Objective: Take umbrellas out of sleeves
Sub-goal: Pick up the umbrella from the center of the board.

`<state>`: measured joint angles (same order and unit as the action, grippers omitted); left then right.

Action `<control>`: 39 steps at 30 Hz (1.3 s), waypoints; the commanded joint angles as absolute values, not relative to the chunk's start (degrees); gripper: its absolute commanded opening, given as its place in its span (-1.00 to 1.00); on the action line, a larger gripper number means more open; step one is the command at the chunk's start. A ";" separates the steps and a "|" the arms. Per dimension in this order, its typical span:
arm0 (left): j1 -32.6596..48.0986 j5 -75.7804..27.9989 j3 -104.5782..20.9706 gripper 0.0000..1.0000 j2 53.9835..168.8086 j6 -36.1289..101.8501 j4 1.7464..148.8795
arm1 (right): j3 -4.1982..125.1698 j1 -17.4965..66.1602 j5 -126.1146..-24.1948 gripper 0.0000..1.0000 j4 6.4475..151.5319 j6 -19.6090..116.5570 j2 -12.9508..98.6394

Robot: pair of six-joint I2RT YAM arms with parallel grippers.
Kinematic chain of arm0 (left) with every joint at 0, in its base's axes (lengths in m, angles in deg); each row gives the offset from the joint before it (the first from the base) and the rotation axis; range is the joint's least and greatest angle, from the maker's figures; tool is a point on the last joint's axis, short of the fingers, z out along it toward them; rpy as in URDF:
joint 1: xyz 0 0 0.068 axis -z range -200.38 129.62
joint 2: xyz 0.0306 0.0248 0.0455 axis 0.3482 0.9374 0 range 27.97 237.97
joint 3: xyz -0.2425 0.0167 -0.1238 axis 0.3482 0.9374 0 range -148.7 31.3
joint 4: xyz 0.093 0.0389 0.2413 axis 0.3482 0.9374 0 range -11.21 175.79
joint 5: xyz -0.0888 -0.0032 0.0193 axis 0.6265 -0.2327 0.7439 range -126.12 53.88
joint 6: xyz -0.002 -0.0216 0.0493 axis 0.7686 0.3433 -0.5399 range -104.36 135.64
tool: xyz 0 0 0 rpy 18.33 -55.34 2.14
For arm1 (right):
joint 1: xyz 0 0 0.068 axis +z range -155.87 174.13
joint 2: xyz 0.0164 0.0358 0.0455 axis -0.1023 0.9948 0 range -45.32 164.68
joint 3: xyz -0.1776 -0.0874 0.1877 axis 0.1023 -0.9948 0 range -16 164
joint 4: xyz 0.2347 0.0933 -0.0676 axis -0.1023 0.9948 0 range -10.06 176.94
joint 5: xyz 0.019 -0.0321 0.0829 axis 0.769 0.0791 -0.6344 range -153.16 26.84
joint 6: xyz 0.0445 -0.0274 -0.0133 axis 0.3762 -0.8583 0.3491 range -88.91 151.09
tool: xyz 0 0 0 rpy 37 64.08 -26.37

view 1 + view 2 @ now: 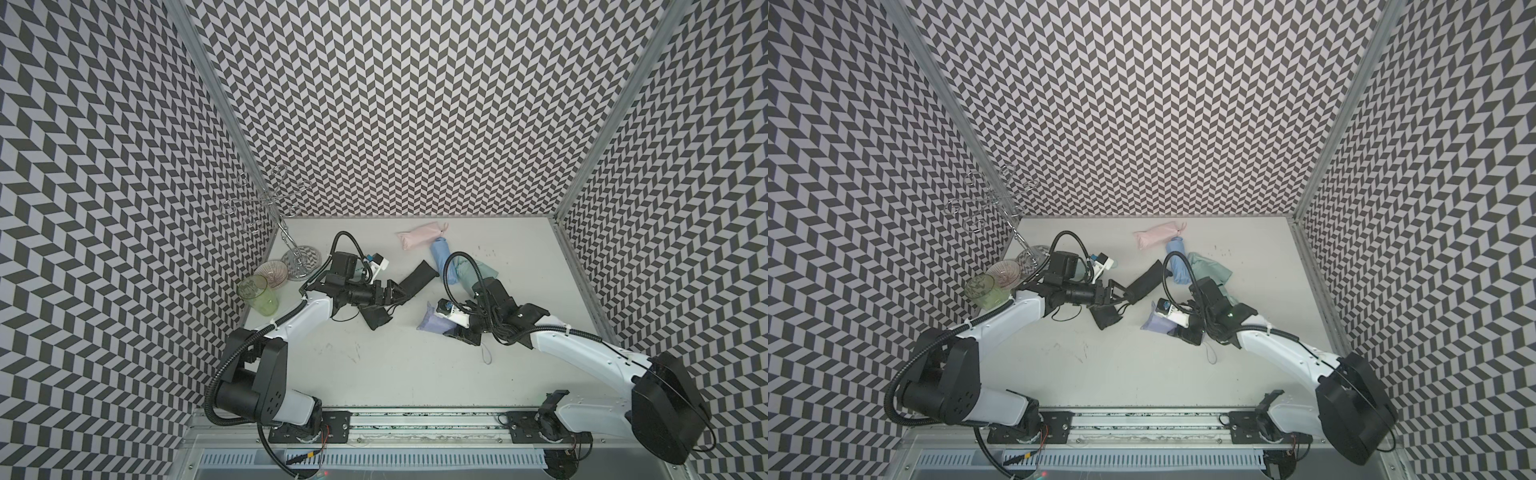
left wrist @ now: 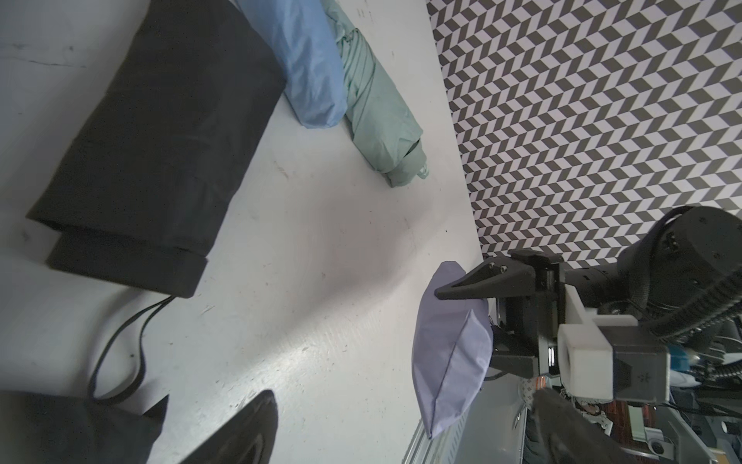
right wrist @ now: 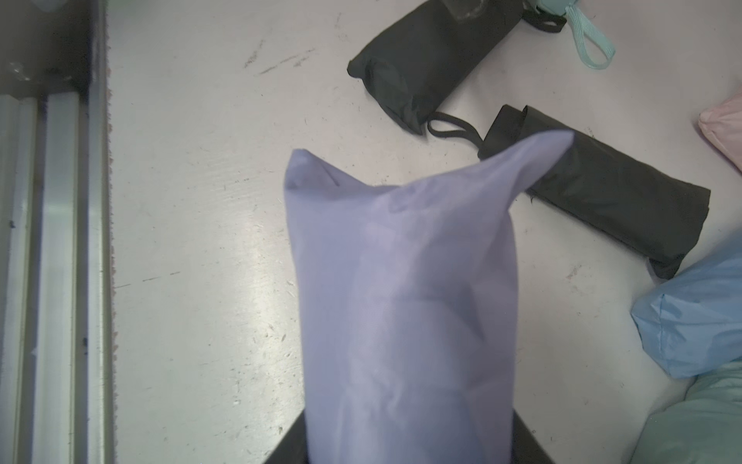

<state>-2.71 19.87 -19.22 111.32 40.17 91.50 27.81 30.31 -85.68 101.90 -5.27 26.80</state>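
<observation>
Six umbrellas are easy to count on the table (image 1: 395, 374). The mint tip and wrist loop (image 3: 590, 44) of a seventh are caught only in the right wrist view, next to a black one.

The lavender umbrella (image 1: 430, 322) is the one being handled. It's pinched in the right gripper (image 2: 478, 321), with the jaws closed in on its sleeve from both sides and the baggy sleeve end poking out forward past the fingers. Whether that free end is touching the table can't be told. A lavender strap (image 1: 485, 355) hangs just beside the gripper, on the side nearer the arm bases.

The left gripper (image 1: 397, 293) is held with its jaws spread wide and empty between the two black ones. The far black umbrella (image 1: 417, 277) is lying just past its fingertips, and the near black umbrella (image 1: 376, 318) is partly covered by the wrist.

Further back, the pink umbrella (image 1: 419, 236), the light blue umbrella (image 1: 441, 259) and the mint umbrella (image 1: 488, 271) are bunched up, each touching the next. Pleats are visible on the mint one in the left wrist view.

On the left arm's side, a green glass (image 1: 259, 295), a pinkish ribbed glass (image 1: 272, 272) and a wire rack (image 1: 305, 255) are stood close together, well apart from the pastel umbrellas.
</observation>
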 commanded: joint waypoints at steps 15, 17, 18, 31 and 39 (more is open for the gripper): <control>3.90 26.87 -24.23 1.00 111.22 39.17 90.63 | 32.47 30.42 -95.54 -0.03 97.05 -1.31 22.50; 4.96 26.99 -24.57 1.00 111.66 38.53 91.57 | 32.75 30.60 -95.33 -0.03 96.38 -0.76 22.68; 5.44 26.90 -24.75 1.00 111.91 38.54 92.07 | 33.06 30.74 -95.31 -0.03 96.30 -0.76 22.86; 7.46 26.71 -26.94 0.86 115.34 36.39 94.47 | 35.50 32.01 -94.47 -0.03 95.98 -0.95 25.43; 9.26 27.86 -27.88 0.71 117.06 36.46 94.92 | 36.16 32.35 -93.55 -0.03 95.87 -1.08 26.81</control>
